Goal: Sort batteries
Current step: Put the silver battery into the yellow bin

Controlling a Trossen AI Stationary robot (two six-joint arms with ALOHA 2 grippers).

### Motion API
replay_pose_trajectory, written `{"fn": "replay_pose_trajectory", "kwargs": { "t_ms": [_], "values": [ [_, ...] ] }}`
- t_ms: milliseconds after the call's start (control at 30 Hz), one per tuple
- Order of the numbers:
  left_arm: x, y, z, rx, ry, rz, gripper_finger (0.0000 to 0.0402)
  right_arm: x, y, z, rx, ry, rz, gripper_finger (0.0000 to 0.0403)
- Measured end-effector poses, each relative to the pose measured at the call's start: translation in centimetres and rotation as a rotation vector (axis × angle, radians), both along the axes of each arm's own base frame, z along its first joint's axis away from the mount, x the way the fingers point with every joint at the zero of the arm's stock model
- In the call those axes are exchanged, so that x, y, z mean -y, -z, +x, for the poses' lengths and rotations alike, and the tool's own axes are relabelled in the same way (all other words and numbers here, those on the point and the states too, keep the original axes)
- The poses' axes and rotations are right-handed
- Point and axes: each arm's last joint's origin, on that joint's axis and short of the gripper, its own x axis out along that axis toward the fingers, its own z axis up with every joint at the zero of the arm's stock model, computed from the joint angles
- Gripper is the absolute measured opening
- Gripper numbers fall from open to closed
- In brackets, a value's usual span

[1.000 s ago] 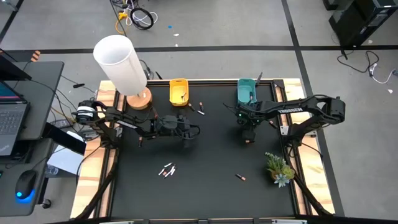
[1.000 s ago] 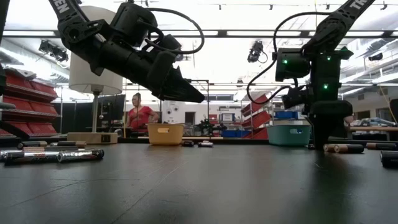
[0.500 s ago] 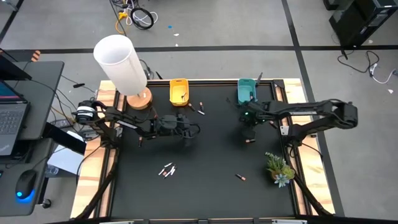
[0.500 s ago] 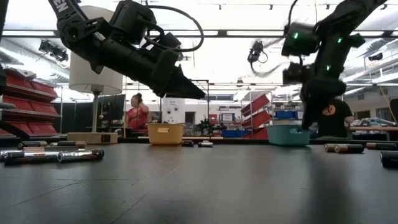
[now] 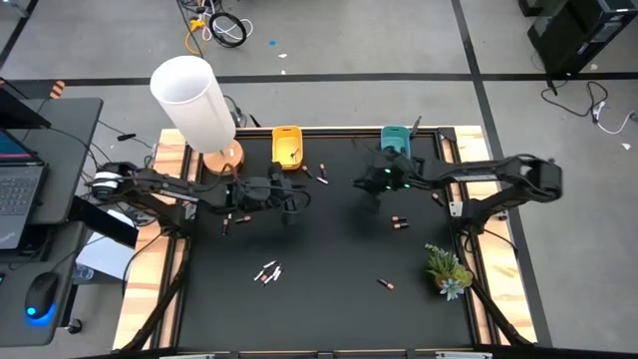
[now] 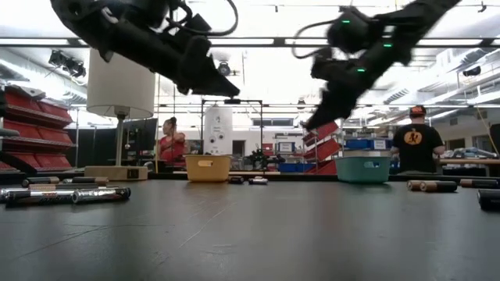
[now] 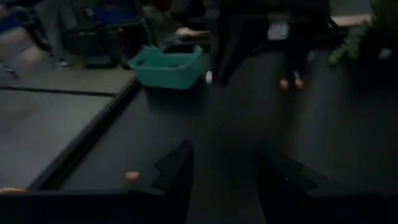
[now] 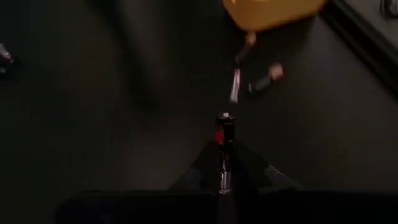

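Observation:
Batteries lie scattered on the black table: a few (image 5: 267, 271) near the middle-left, one (image 5: 386, 284) toward the near right, a pair (image 5: 399, 221) right of centre, and some (image 5: 320, 175) beside the yellow bin (image 5: 287, 147). My right gripper (image 5: 370, 197) hangs above the table, left of the teal bin (image 5: 395, 146). It is shut on a dark battery with a red band (image 8: 224, 134). My left gripper (image 5: 292, 202) hovers open below the yellow bin, and nothing shows between its fingers (image 7: 180, 171). My right gripper pinches the dark battery between its two fingers (image 8: 245, 171). The battery lies along the fingers, its capped end (image 8: 224, 119) sticking out past their tips. The fingers slant down toward the table's left side. The battery is lifted clear of the table.
A white lamp (image 5: 194, 100) stands at the table's far left corner and a small plant (image 5: 447, 269) at the right edge. In the low view, batteries lie at the left (image 6: 66, 194) and right (image 6: 437, 186). People stand in the room behind the table.
My right gripper has risen from the table beside the pair of batteries, carrying one battery. It has gone toward the table's left and tipped from pointing straight down to a slant. My left gripper has risen and drawn back a little toward the left edge, still open.

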Motion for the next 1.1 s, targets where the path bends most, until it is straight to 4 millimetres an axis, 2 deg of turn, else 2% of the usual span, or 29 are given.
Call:
{"fn": "replay_pose_trajectory", "kwargs": {
  "t_ms": [233, 367, 600, 733, 900, 1100],
  "values": [
    [1.3, -1.2, -2.1, -0.029, -0.064, 0.041, 0.0161, 2.6, -1.3, 8.1, 0.012, -0.088, -0.09, 0.0018],
    [2.0, -0.5, -3.7, -0.03, -0.062, 0.032, 0.0161, 4.3, -2.0, 11.7, 0.047, -0.109, -0.114, 0.0018],
    [2.1, 0.6, -6.6, 0.009, -0.071, 0.006, 0.0161, 7.3, -3.2, 16.8, 0.07, -0.089, -0.11, 0.0018],
    [2.0, 0.9, -7.7, 0.021, -0.078, 0.003, 0.0161, 9.3, -3.2, 18.8, 0.058, -0.066, -0.101, 0.0018],
    [1.9, 1.3, -8.7, 0.038, -0.089, -0.008, 0.0161, 11.7, -2.3, 20.0, 0.02, -0.04, -0.048, 0.0021],
    [2.0, 1.4, -9.4, 0.023, -0.123, -0.007, 0.0161, 11.7, -2.1, 20.0, -0.014, -0.078, -0.034, 0.0017]
  ]
}}
